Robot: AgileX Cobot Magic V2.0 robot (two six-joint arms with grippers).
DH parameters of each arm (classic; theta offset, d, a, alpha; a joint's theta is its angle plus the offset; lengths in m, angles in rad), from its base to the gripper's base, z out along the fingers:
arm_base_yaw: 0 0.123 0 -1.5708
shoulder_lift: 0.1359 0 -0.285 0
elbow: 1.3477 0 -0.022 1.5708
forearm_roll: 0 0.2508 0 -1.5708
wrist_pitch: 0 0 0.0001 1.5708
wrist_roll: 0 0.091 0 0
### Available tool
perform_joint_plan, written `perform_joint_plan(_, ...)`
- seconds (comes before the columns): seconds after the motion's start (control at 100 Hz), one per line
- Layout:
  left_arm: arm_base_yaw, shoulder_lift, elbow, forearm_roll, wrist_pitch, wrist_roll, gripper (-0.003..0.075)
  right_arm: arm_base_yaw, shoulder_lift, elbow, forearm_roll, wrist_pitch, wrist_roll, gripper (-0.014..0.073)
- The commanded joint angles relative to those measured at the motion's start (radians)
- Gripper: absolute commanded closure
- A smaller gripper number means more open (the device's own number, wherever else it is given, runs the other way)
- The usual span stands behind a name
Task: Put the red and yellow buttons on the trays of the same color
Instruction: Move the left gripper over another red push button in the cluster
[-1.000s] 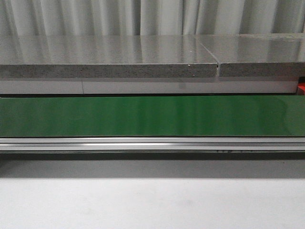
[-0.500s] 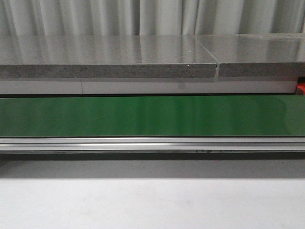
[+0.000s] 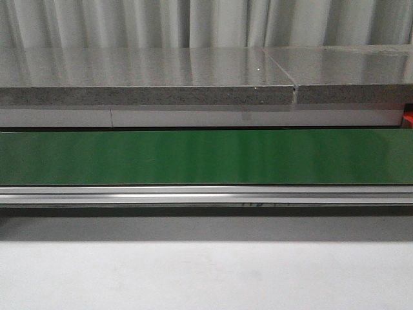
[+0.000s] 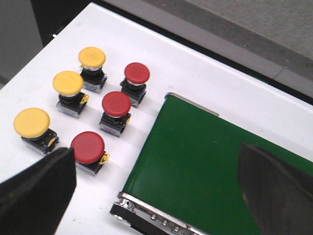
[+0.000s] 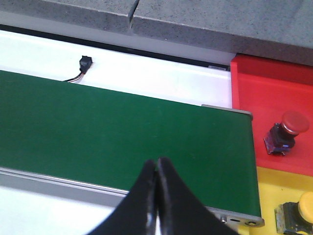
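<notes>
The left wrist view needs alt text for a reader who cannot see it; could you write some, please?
Three yellow buttons and three red buttons stand in two rows on a white table, beside the end of a green conveyor belt. The left gripper hangs open above, its dark fingers framing the view.

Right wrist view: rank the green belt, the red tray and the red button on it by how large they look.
1. green belt, filling most of the picture.
2. red tray, cut off at the picture's edge, so its whole extent is unknown.
3. red button, clearly the smallest, standing on the red tray.
</notes>
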Motion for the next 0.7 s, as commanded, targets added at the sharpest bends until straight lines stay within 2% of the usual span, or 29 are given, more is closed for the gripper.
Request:
perform_joint_plan(0.0,0.039,0.069,-0.055,-0.033,-0.069,-0.011,0.0065,0.002,-0.005,-0.026,0.001,-0.06,-0.008,0.0662)
perform_joint_plan(0.32,0.067,0.334,-0.092,-0.031,-0.11,-0.011,0.0071,0.002,-0.005,-0.026,0.001,-0.06,-0.008,0.0662)
perform_joint_plan(0.69,0.067,0.484,-0.092,-0.031,-0.187,-0.011,0.0071,0.002,-0.005,-0.026,0.001,-0.06,-0.008,0.0662)
